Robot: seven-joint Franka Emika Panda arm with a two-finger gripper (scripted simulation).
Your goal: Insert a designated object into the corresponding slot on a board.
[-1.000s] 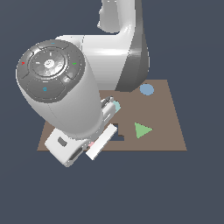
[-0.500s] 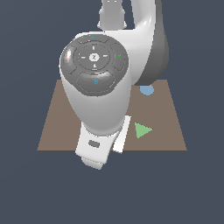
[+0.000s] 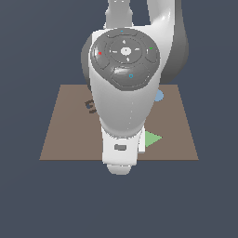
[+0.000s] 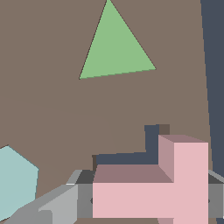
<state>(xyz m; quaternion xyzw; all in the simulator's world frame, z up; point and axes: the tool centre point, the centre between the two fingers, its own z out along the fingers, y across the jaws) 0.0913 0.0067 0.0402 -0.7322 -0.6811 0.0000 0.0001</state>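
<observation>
1. Since the earlier frames, the arm has been swung from the exterior view's left toward the centre, so that its large round joint cap (image 3: 125, 58) is now seen squarely from above and less of the board is hidden behind it.
2. In the wrist view, the pale pink T-shaped piece (image 4: 162, 190) is seen in the lower right of the frame, held between the gripper (image 4: 148, 199) fingers; one grey finger (image 4: 61, 203) is pressed against its one end and another shows at the far right edge, so the tool is clamped on the piece.
3. Directly behind the piece, the dark navy T-shaped slot (image 4: 148, 151) is partly visible as a dark strip and stub along the piece's upper edge; the piece is offset from it and is raised above the board, not seated.
4. The slot lies in the brown board (image 4: 52, 113), which fills most of the wrist view; in the exterior view it is seen as a brown trapezoid (image 3: 60, 135) across the middle of the frame.
5. A green triangle (image 4: 116, 48) is seen in the upper centre of the wrist view, and at the centre right of the exterior view (image 3: 151, 138), just beside the arm.
6. A pale teal hexagon (image 4: 15, 181) is cut off at the wrist view's lower left edge.
7. A dark curled mark (image 3: 90, 106) is partly visible on the board at the exterior view's left of the arm.
</observation>
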